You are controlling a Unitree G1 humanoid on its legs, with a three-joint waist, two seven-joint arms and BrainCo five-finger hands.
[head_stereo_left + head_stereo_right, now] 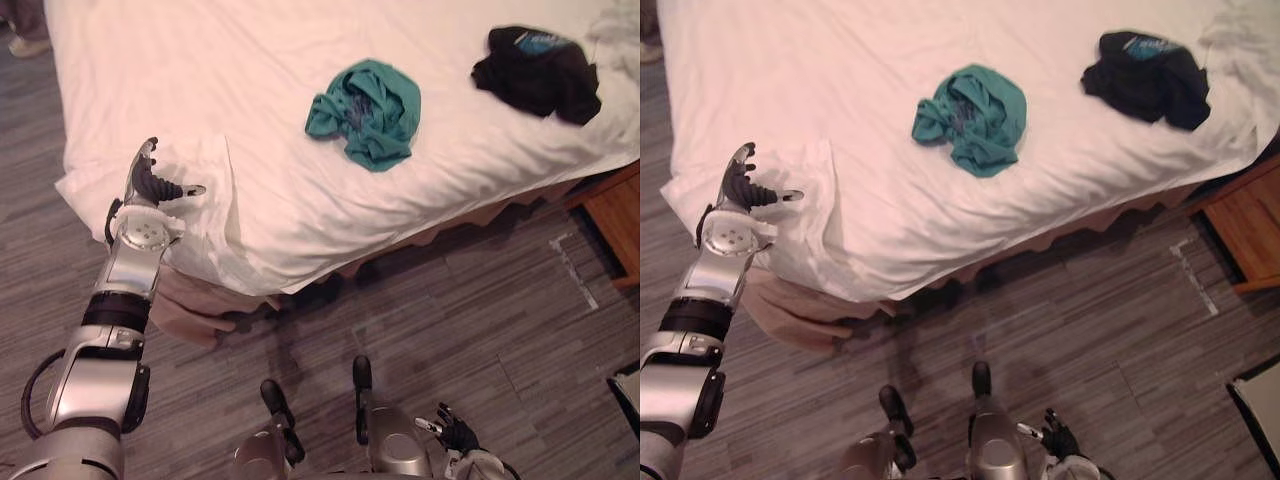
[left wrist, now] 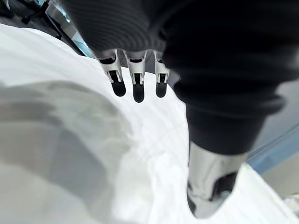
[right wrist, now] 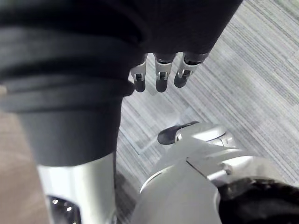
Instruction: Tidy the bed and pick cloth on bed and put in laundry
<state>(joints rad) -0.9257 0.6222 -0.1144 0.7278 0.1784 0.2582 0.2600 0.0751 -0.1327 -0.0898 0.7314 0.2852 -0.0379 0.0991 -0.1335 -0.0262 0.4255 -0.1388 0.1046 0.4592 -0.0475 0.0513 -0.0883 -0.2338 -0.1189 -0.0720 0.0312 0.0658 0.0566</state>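
White bed sheet (image 1: 250, 120), plain, no print. Teal cloth (image 1: 365, 110) at centre of frame, solid green-blue. Black cloth (image 1: 538, 72) at upper right, small blue patch on top. Bed skirt (image 1: 190, 305) at lower left, beige-tan. Floor (image 1: 450, 330) grey, streaky wood-grain planks. Wooden furniture (image 1: 615, 215) at right edge, orange-brown. Left hand (image 1: 150, 180) silver with dark fingertips and dark ribbed cover; right hand (image 1: 458, 433) at bottom edge, same colours.

Bright even light; bed (image 1: 250, 60) glares white; shadows soft.

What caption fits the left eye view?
Left hand open at the sheet corner; teal cloth and black cloth lie on the bed.
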